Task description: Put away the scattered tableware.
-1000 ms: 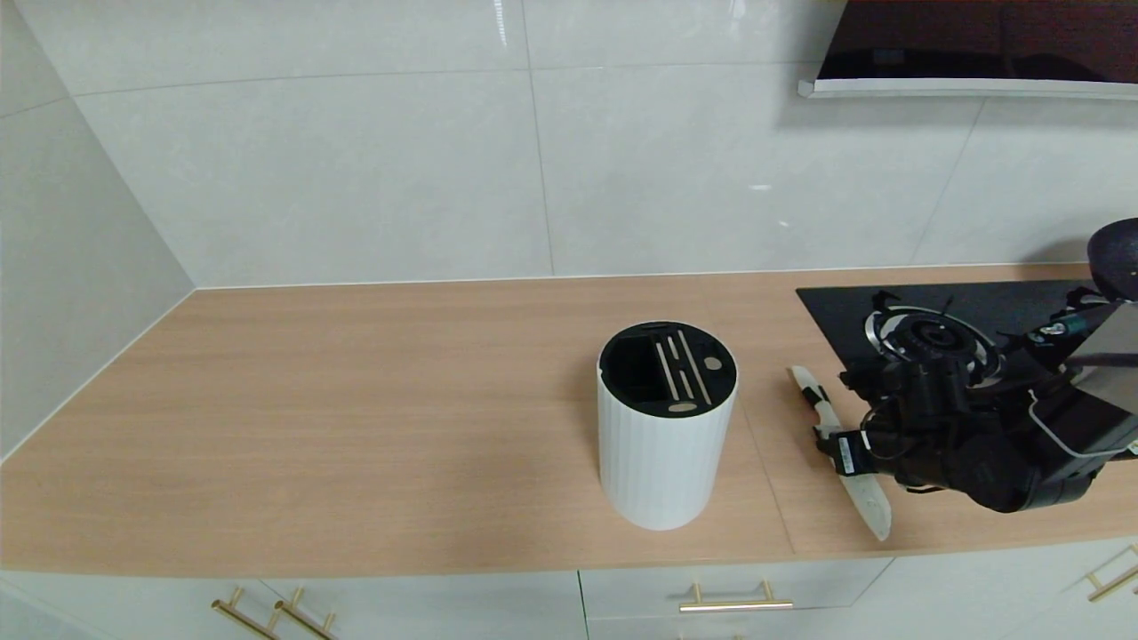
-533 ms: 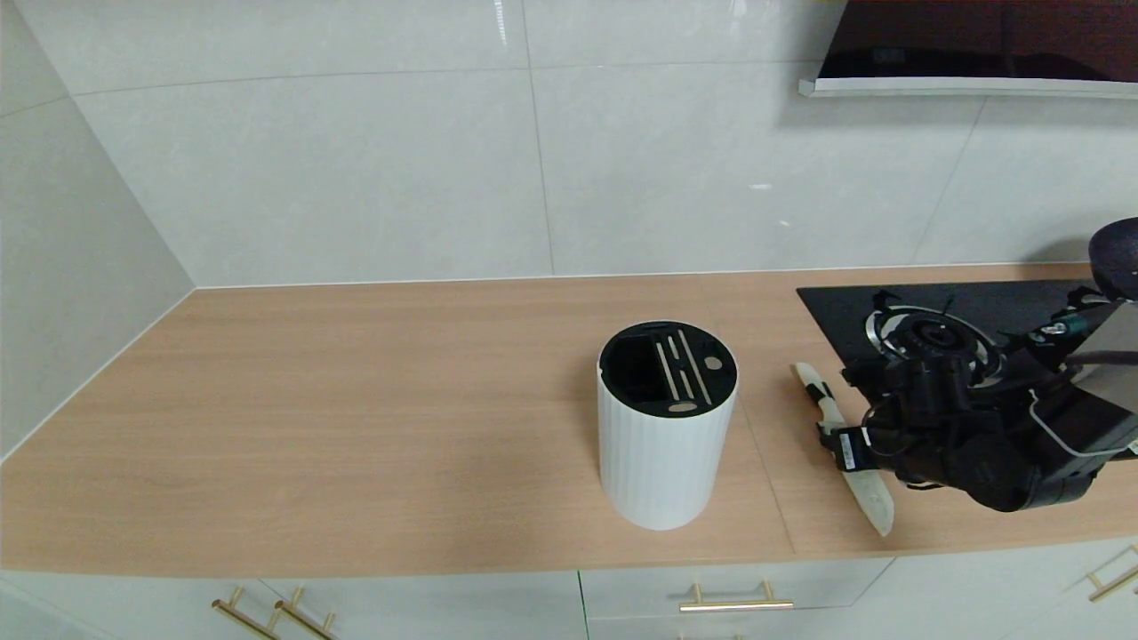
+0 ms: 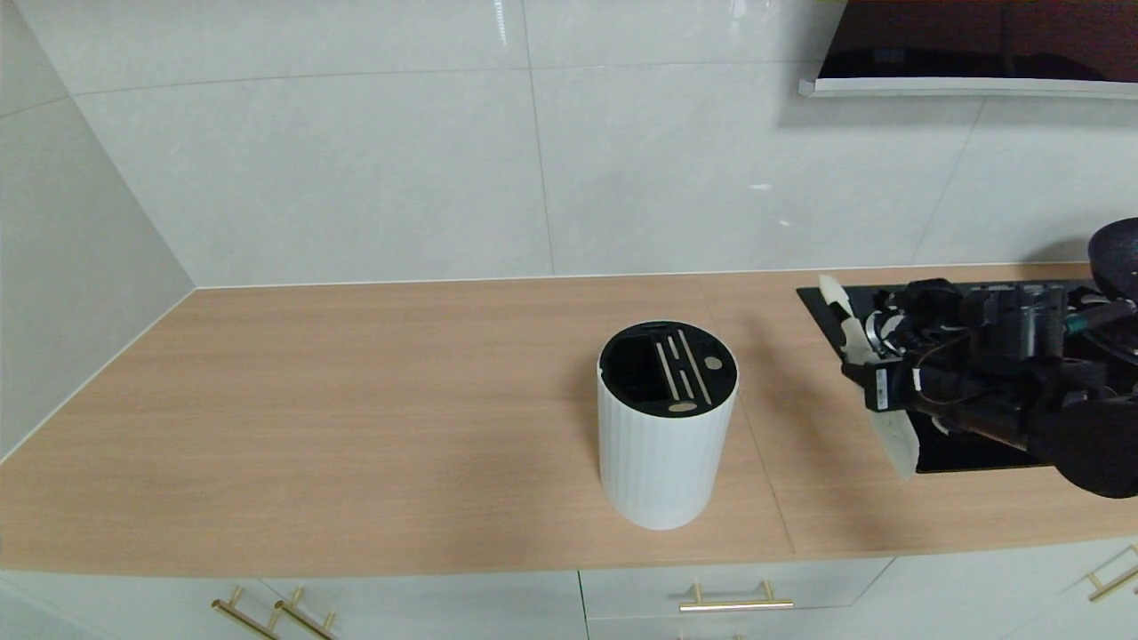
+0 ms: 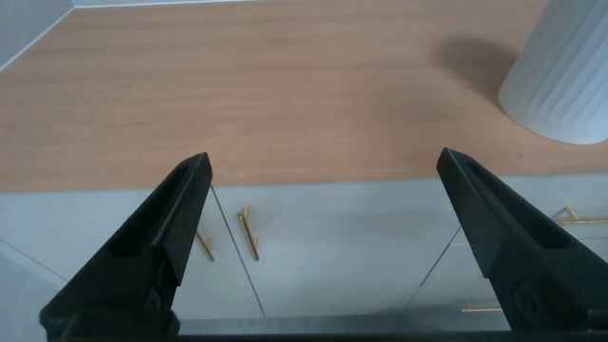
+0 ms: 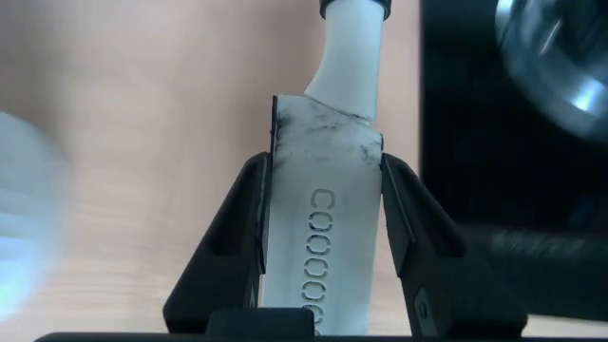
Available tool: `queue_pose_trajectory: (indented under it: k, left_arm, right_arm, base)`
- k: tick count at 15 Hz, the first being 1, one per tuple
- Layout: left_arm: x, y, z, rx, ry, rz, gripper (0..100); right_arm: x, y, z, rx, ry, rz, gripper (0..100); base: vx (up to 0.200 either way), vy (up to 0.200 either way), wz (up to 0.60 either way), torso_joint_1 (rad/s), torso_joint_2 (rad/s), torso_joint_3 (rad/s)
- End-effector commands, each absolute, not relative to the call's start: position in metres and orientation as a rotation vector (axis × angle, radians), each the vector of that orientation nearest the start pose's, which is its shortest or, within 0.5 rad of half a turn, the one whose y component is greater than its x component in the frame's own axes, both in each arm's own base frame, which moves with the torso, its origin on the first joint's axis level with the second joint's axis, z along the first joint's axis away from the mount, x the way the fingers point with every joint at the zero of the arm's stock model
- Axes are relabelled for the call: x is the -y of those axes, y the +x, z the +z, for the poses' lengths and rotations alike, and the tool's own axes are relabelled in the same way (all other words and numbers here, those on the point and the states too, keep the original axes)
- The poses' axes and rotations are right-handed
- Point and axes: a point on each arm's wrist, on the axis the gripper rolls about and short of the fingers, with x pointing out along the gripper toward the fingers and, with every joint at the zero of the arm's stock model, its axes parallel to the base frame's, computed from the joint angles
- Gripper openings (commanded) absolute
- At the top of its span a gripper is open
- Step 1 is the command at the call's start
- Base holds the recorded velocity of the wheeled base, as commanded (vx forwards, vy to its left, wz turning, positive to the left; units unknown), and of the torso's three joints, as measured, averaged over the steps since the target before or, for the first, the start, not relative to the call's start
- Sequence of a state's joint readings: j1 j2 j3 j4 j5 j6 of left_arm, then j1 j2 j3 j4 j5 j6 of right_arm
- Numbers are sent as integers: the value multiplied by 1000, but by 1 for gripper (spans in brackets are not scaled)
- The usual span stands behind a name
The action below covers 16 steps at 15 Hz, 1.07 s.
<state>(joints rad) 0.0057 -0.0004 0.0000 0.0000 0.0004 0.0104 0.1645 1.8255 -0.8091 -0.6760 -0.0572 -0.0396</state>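
Right end effector [image 3: 877, 388] grips the knife [image 3: 897, 438] aloft; next, carry it toward nine o'clock, blade-down into the holder [image 3: 665, 453].

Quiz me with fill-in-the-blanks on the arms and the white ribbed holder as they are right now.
1. The right gripper clamps the white kitchen knife by its ____, not its handle.
2. The white ribbed cylindrical holder has a ____ slotted top.
3. The left gripper is ____ and holds nothing.
Missing words: blade; black; open.
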Motion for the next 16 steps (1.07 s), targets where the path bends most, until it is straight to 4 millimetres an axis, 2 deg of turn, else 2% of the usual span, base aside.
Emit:
queue_pose_trajectory:
  k: [1,2,3,4,5,7,8,9,10,12,13,14,16]
  left_arm:
    - [0,-23,75,0,12,6,100]
    - [0,-23,76,1,12,6,100]
    - [0,-23,76,1,12,6,100]
    - [0,-23,76,3,6,8,100]
    - [0,-24,79,12,5,0,100]
    - [1,-32,126,67,-63,-64,100]
    - [1,-25,166,12,-97,-157,100]
    - [2,-13,196,-37,-100,-209,100]
    - [5,13,226,-99,-98,-235,100]
    - [9,62,260,-183,-89,-270,100]
    - [13,85,269,-223,-95,-319,100]
    - [16,97,273,-247,-106,-356,100]
    - [47,147,271,-343,-250,-531,100]
  right_arm:
    - [-73,294,222,-105,-50,189,0]
    - [-83,288,237,-75,-47,227,0]
    - [-85,286,239,-72,-47,234,0]
    - [-98,269,256,-22,-39,300,0]
    - [-103,262,260,-4,-35,325,0]
    - [-108,242,271,41,-25,377,0]
    - [-112,237,276,62,-20,410,0]
    - [-115,234,279,70,-15,431,0]
    - [-119,232,277,65,-12,447,0]
    - [-121,227,277,67,-6,461,0]
    - [-125,220,281,74,-2,487,0]
    - [-130,216,281,73,2,510,0]
    - [-152,202,276,53,0,572,0]
  base:
    - [0,0,0,0,0,0]
    - [0,0,0,0,0,0]
    - [0,0,0,0,0,0]
    - [0,0,0,0,0,0]
    - [0,0,0,0,0,0]
    - [0,0,0,0,0,0]
    - [0,0,0,0,0,0]
    - [0,0,0,0,0,0]
    - [0,0,0,0,0,0]
    - [0,0,0,0,0,0]
    - [0,0,0,0,0,0]
    - [0,0,0,0,0,0]
    - [0,0,0,0,0,0]
